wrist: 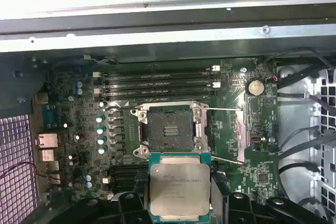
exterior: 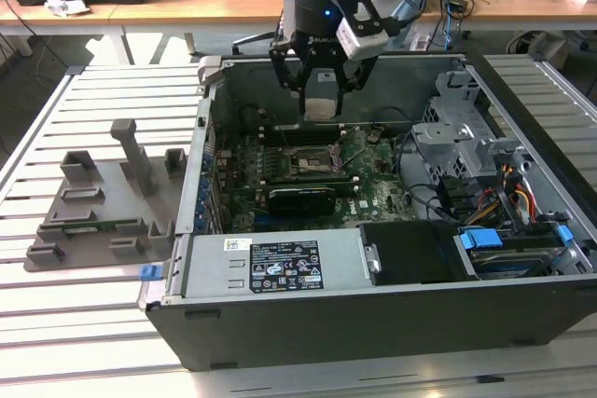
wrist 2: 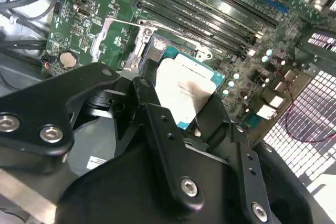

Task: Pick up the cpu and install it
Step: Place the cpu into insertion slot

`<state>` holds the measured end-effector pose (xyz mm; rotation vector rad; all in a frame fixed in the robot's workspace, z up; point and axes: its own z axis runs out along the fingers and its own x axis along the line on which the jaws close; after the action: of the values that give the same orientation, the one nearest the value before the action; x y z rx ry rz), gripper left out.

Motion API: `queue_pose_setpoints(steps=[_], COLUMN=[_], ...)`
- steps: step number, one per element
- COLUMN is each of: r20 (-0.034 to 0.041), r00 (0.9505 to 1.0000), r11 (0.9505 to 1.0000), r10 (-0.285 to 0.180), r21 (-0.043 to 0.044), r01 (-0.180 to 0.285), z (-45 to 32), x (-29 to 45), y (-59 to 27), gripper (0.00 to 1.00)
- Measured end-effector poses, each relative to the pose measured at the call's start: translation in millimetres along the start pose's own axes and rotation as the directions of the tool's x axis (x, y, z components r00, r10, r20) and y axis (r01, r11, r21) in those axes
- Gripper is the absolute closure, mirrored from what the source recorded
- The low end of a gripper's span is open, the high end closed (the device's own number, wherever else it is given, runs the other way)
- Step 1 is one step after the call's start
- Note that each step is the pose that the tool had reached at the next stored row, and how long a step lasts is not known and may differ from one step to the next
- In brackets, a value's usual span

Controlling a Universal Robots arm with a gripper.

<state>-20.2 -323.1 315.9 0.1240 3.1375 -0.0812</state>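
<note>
1 cpu [wrist: 179, 188] is held off the board, clamped in the gripper [exterior: 320, 92], which is closed on its edges. It is hung above the motherboard [wrist: 73, 129] inside the open computer case [exterior: 392, 323], toward the case's far wall in the exterior view. The socket [wrist: 169, 131] just beside it is seen bare. Pick-up is judged done; seating is not yet done.

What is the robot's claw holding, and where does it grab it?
The gripper holds the cpu. It pinches the cpu by two opposite edges, so the flat metal top is left bare.
</note>
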Motion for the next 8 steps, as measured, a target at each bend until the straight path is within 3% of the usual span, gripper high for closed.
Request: queue_pose_setpoints(steps=[2,5,8], r20=[-0.0061,-0.0101,-0.012], r00=[0.9929,0.9802,0.9715], r11=[0.9929,0.9803,0.9716], r10=[0.119,0.198,0.237], r21=[0.0007,0.0019,0.0026], r01=[-0.119,-0.198,-0.237], z=[0.0,0.1,0.1], x=[0.0,0.0,0.0], y=[0.0,0.0,0.0], gripper=[0.45,0.45,0.45])
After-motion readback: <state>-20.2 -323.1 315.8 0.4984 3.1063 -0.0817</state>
